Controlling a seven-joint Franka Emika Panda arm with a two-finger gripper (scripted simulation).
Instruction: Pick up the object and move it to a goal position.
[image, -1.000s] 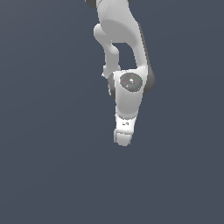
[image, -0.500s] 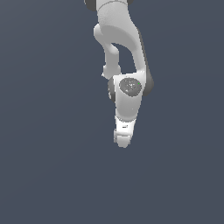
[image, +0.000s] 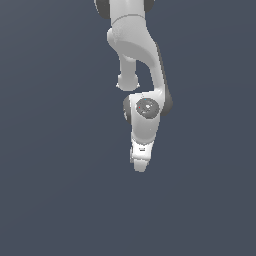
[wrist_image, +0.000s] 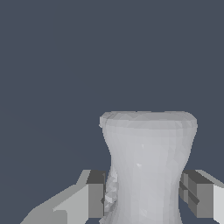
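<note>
One white arm (image: 137, 55) in the exterior view, coming down from the top edge against a flat dark blue-grey background (image: 50, 150). A round joint cap with a dark disc (image: 146, 107) faces the camera partway down. Below it the hand narrows to the claw (image: 140, 165), which points downward. From this angle the fingers overlap into one pale lump, so the gap between them can't be read here. The object can't be made out in this view; anything at the claw tip blends with the white of the hand. Nothing else is visible around the claw, only plain background on all sides.

Wrist view: the object (wrist_image: 146, 162) fills the space between the two fingers. It is pale grey with a pinched waist, flaring out to a wider flat-topped end that sticks out well past the fingertips, away from the camera. Faceted, slightly lumpy surface, rougher along the edge nearest one finger. One finger pad (wrist_image: 95, 194) sits right against the object's waist on one side; the other pad (wrist_image: 194, 197) sits at the opposite side, touching or very nearly so. The claw (wrist_image: 145, 197) is at a wide setting, clamped on the object at its narrower middle, jaws roughly level with each other. The object stands straight along the fingers' direction, not tilted. Behind it is only the same flat dark blue-grey background (wrist_image: 52, 65), no surface edge or marker to tell.
</note>
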